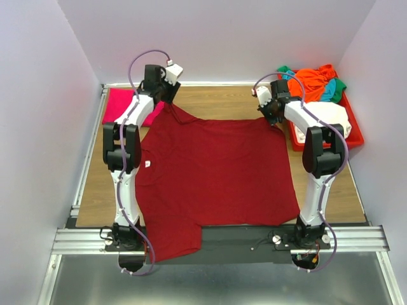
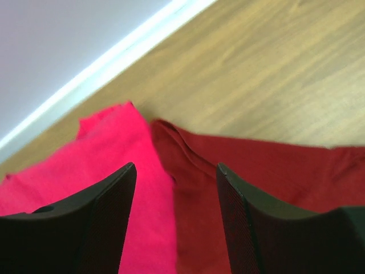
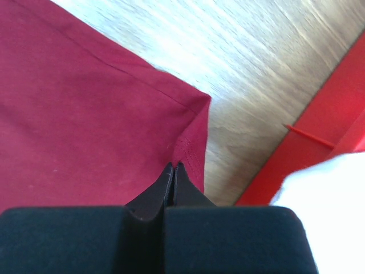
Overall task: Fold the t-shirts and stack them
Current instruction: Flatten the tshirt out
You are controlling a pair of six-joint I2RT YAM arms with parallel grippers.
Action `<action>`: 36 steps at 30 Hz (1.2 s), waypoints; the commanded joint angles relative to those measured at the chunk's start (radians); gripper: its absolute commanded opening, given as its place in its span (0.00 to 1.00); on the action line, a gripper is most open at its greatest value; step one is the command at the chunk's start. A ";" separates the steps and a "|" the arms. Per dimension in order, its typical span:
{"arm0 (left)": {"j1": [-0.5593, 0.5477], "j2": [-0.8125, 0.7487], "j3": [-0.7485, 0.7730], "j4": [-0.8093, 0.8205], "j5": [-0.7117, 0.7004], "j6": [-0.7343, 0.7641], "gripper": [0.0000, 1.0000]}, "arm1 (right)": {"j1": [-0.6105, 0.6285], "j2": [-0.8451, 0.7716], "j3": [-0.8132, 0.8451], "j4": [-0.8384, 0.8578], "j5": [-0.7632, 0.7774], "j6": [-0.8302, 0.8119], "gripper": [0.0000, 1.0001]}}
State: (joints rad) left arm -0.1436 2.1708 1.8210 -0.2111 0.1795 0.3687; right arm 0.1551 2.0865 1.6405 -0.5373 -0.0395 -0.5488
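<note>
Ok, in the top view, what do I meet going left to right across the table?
Folded magenta-pink cloth shirt → large dark red cloth t-shirt spread flat → red plastic tray holding a heap of mixed-colour shirts.

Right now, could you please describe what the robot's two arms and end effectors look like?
The left arm and right arm have white links with black joint housings, and a lilac cable loops along each. A white camera block sits at the left wrist. The left end effector and right end effector have black, tapered fingers with finely ribbed inner faces.
</note>
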 commanded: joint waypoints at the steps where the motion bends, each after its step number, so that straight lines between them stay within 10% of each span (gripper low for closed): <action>1: 0.059 0.081 0.193 -0.088 0.127 0.044 0.63 | 0.000 -0.028 -0.030 0.005 -0.083 -0.002 0.01; 14: 0.101 0.149 0.212 -0.143 0.247 0.052 0.52 | -0.005 0.009 -0.011 0.003 -0.099 0.003 0.01; 20: 0.099 0.026 0.022 -0.128 0.322 -0.173 0.36 | -0.009 0.012 -0.016 0.003 -0.103 0.003 0.01; 25: 0.065 -0.150 -0.270 0.088 0.411 -0.402 0.56 | -0.011 0.029 -0.019 0.003 -0.103 0.001 0.01; 28: 0.036 -0.259 -0.443 0.246 0.324 -0.558 0.84 | -0.012 0.033 -0.028 0.003 -0.106 -0.002 0.01; 36: -0.002 -0.183 -0.416 0.243 0.203 -0.818 0.81 | -0.017 0.037 -0.036 0.003 -0.119 -0.002 0.01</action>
State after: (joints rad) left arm -0.1364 1.9446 1.3930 -0.0048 0.4706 -0.2718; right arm 0.1463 2.0995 1.6165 -0.5327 -0.1287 -0.5495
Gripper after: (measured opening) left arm 0.819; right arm 0.011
